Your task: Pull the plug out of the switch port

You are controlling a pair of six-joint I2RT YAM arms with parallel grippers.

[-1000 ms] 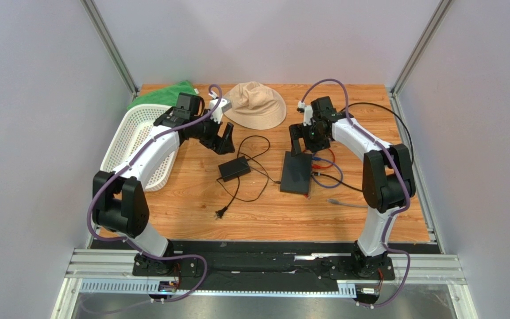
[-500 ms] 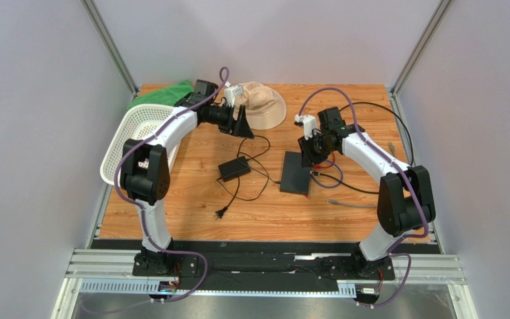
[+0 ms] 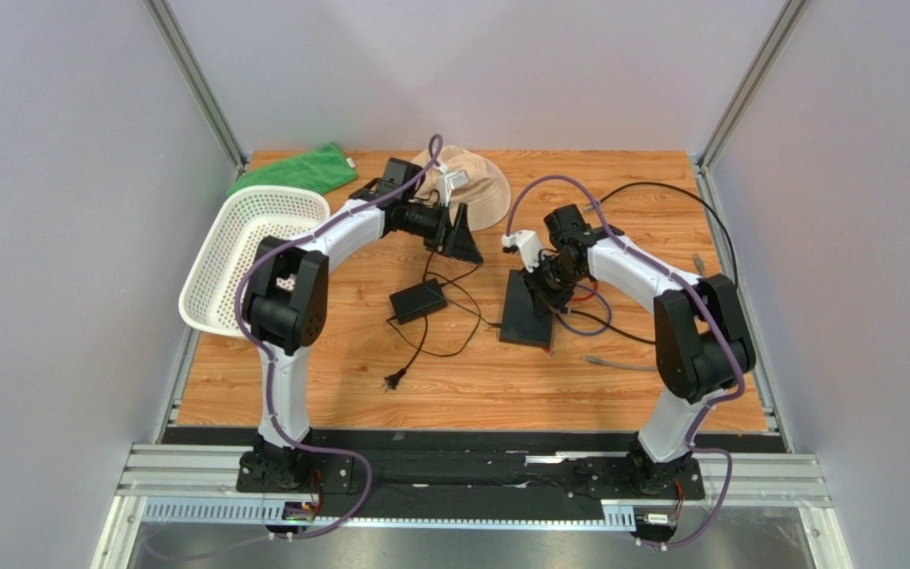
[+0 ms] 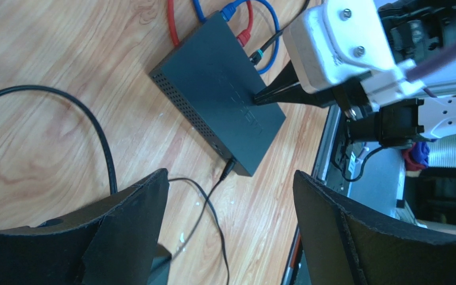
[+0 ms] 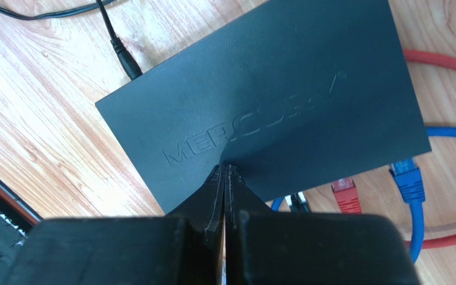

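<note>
The switch [image 3: 527,314] is a flat black box lying mid-table, also seen in the wrist views [image 5: 284,89] [image 4: 218,89]. A red plug [image 5: 346,196], a blue plug [image 5: 409,175] and a black plug [image 5: 296,202] sit along one long edge. A thin black power plug [image 5: 130,65] enters the opposite edge. My right gripper [image 5: 225,169] is shut on nothing, its tips down on the switch's top face [image 3: 539,282]. My left gripper [image 4: 230,174] hangs open above the wood, left of the switch [image 3: 462,243], holding nothing.
A black power adapter [image 3: 417,301] with its looping cord lies left of the switch. A beige hat [image 3: 478,184] sits at the back, with a white basket [image 3: 225,263] and a green cloth [image 3: 294,170] at the left. A loose grey cable end [image 3: 614,362] lies right of the switch.
The right gripper closed and came down onto the switch's top. The left arm swung right from beside the basket to the hat's front edge, staying open.
</note>
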